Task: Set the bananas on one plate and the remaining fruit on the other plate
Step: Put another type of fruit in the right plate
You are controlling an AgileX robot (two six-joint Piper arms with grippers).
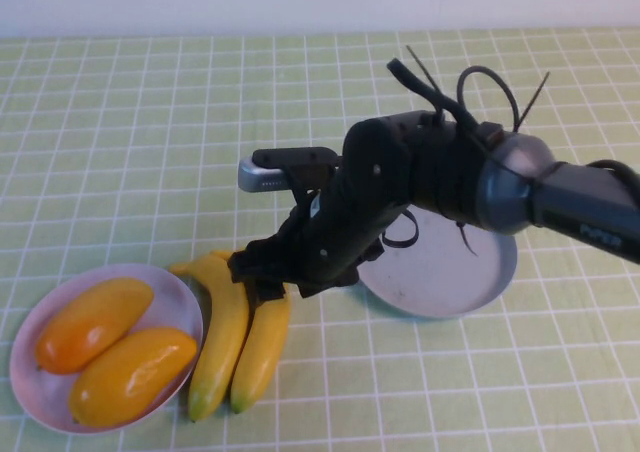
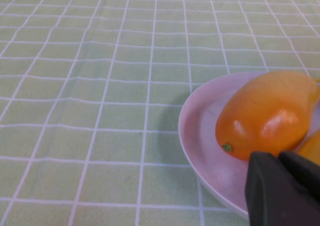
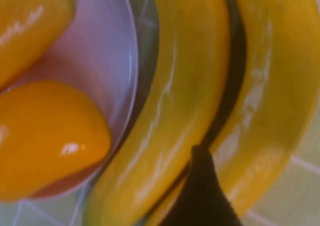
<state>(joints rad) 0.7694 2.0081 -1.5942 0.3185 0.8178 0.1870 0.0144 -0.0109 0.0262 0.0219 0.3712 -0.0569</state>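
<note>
Two bananas [image 1: 222,332] [image 1: 262,347] lie side by side on the table, just right of the pale pink plate [image 1: 172,284]. Two mangoes [image 1: 95,322] [image 1: 132,374] lie on that plate. The grey-blue plate [image 1: 450,272] stands at the right, empty and partly behind my right arm. My right gripper [image 1: 262,275] is down over the bananas' far ends. In the right wrist view one of its fingers [image 3: 200,186] sits between the two bananas [image 3: 185,86] [image 3: 270,86]; the other finger is out of view. My left gripper [image 2: 282,186] is shut and empty beside the pink plate [image 2: 200,136] and a mango [image 2: 267,116].
A green checked cloth [image 1: 150,122] covers the table. My right arm [image 1: 450,182] reaches across the middle from the right, with loose cables above it. The left arm is out of the high view.
</note>
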